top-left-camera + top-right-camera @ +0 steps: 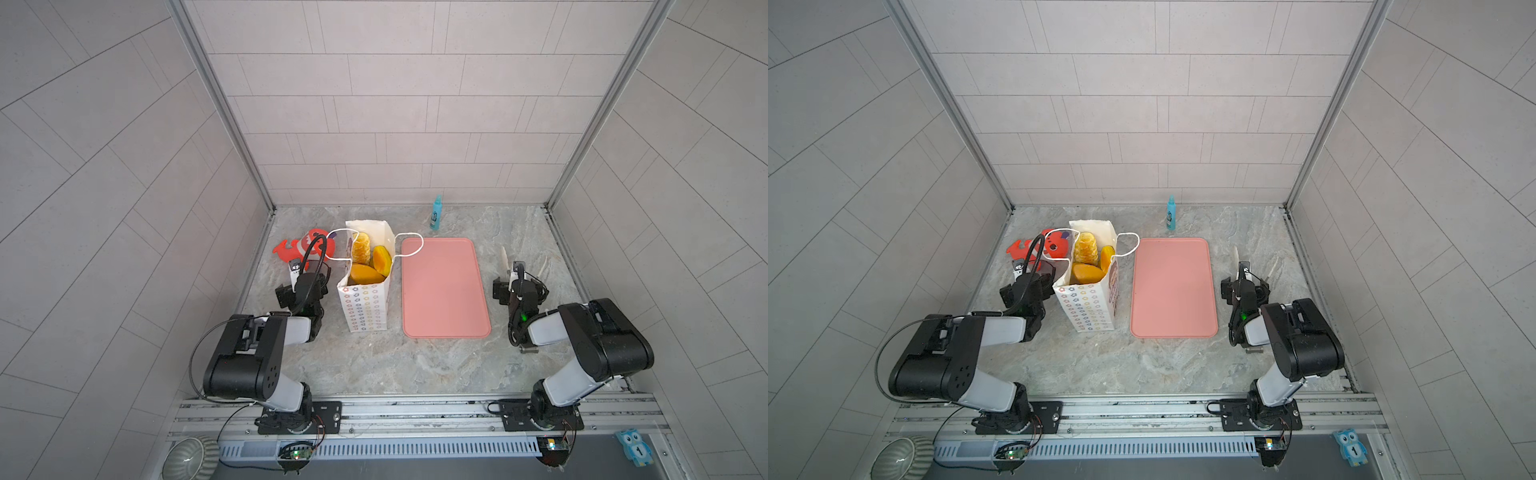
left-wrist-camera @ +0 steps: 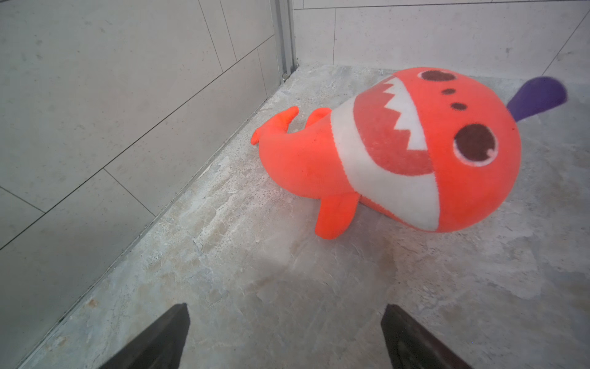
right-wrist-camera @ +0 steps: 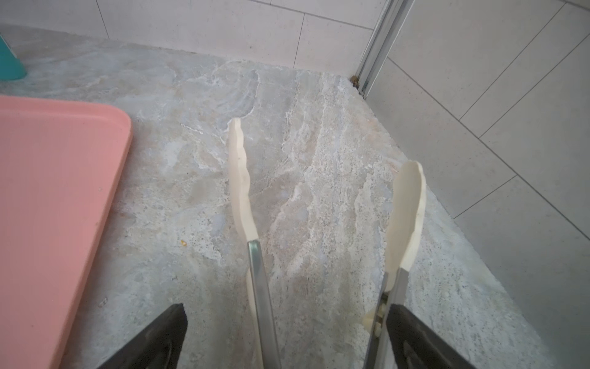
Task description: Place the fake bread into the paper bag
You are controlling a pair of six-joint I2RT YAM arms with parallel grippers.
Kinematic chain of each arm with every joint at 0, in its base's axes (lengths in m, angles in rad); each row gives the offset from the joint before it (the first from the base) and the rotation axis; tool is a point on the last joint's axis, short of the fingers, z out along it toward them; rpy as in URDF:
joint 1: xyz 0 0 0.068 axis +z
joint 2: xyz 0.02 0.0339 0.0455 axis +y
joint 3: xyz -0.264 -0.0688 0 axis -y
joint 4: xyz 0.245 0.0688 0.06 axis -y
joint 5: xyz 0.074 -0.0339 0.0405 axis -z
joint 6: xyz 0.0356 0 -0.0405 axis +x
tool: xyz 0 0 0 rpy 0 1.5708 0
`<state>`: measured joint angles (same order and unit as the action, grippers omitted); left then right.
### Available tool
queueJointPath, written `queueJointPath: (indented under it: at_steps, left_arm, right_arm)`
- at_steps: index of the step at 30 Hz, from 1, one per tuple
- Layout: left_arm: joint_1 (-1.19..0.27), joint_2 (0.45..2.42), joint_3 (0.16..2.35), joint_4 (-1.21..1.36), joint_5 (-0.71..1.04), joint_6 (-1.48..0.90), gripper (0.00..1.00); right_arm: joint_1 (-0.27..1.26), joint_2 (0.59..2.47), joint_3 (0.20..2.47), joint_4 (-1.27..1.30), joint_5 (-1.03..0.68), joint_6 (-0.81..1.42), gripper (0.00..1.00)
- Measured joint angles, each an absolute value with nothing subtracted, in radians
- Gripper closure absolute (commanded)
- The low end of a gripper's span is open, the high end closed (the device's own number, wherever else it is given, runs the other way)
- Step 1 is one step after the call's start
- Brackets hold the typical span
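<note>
The fake bread (image 1: 368, 259) is seen inside the paper bag (image 1: 365, 307), glossy golden-yellow. A ridged striped roll (image 1: 1086, 248) and two smooth oval buns (image 1: 1088, 273) can be counted, and anything lower down is hidden by the bag walls. The bag is stood upright and open-topped on the grey marbled table (image 1: 395, 365), left of middle and toward the back edge. It is white paper with small coloured flowers printed on the near side. A cartoon face on one panel is only partly made out in a top view. One white cord handle (image 1: 411, 244) is draped over the back-left corner of the flat pink tray (image 1: 444, 291), a rounded rectangle laid just right of the bag.

A red-orange plush shark (image 2: 415, 150) with a white zigzag mouth is laid near the back-left corner, partly covered by a black cable in both top views. A blue bottle (image 1: 436, 212) is stood at the back edge. It is cut off in the right wrist view.

The left gripper (image 2: 284, 311) is held wide open over bare table, nothing between the jaws. The right gripper (image 3: 286, 310) is also spread wide near the right edge. Tongs (image 3: 239, 179) with steel arms and wavy cream tips are run out between its jaws. One arm sits against a finger, the other clear of the opposite finger.
</note>
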<state>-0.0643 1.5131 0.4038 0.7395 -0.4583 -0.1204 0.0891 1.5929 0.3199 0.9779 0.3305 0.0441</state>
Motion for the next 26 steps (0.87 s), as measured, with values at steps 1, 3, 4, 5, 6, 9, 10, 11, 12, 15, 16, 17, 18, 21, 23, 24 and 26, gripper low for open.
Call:
queueJointPath:
  at_steps: [1, 3, 4, 5, 6, 9, 10, 11, 12, 15, 16, 17, 18, 21, 23, 24, 26]
  left_arm:
    - [-0.064, 1.529, 0.412, 0.77, -0.454, -0.112, 0.0]
    - [-0.064, 1.561, 0.408, 0.833, -0.446, -0.102, 0.0]
    - [-0.064, 1.579, 0.405, 0.853, -0.444, -0.095, 0.0]
    - [-0.064, 1.589, 0.405, 0.856, -0.441, -0.093, 0.0]
    - [-0.064, 1.597, 0.405, 0.857, -0.44, -0.091, 0.0]
    - [-0.066, 1.603, 0.403, 0.879, -0.437, -0.083, 0.0]
    - [-0.066, 1.603, 0.403, 0.887, -0.437, -0.08, 0.0]
    - [-0.066, 1.603, 0.403, 0.894, -0.437, -0.078, 0.0]
    - [-0.066, 1.603, 0.403, 0.9, -0.437, -0.077, 0.0]
    - [-0.067, 1.603, 0.403, 0.909, -0.437, -0.075, 0.0]
    - [-0.067, 1.603, 0.403, 0.909, -0.437, -0.074, 0.0]
    - [-0.068, 1.603, 0.402, 0.909, -0.437, -0.073, 0.0]
    - [-0.069, 1.603, 0.402, 0.909, -0.437, -0.073, 0.0]
    - [-0.07, 1.603, 0.401, 0.91, -0.437, -0.071, 0.0]
    - [-0.071, 1.603, 0.401, 0.91, -0.437, -0.07, 0.0]
    - [-0.071, 1.603, 0.401, 0.91, -0.437, -0.07, 0.0]
    - [-0.071, 1.603, 0.401, 0.91, -0.437, -0.07, 0.0]
  right_arm:
    - [0.089, 1.593, 0.329, 0.984, 0.337, 0.044, 0.01]
    - [0.089, 1.593, 0.341, 0.995, 0.347, 0.044, 0.01]
    - [0.089, 1.593, 0.343, 0.999, 0.349, 0.044, 0.01]
    - [0.089, 1.593, 0.343, 1.003, 0.352, 0.044, 0.01]
    - [0.089, 1.593, 0.343, 1.003, 0.353, 0.044, 0.01]
    - [0.089, 1.593, 0.343, 1.006, 0.359, 0.044, 0.01]
    - [0.089, 1.593, 0.343, 1.008, 0.36, 0.044, 0.01]
    - [0.089, 1.593, 0.343, 1.008, 0.361, 0.044, 0.01]
    - [0.089, 1.593, 0.343, 1.01, 0.361, 0.044, 0.01]
    - [0.089, 1.593, 0.343, 1.015, 0.363, 0.044, 0.01]
    - [0.089, 1.593, 0.343, 1.016, 0.363, 0.044, 0.01]
    - [0.089, 1.593, 0.343, 1.018, 0.364, 0.044, 0.01]
    - [0.089, 1.593, 0.343, 1.019, 0.364, 0.044, 0.01]
    - [0.089, 1.593, 0.343, 1.019, 0.364, 0.043, 0.01]
    - [0.089, 1.593, 0.343, 1.019, 0.364, 0.043, 0.01]
    - [0.089, 1.593, 0.343, 1.018, 0.364, 0.043, 0.01]
    - [0.089, 1.593, 0.343, 1.019, 0.364, 0.043, 0.01]
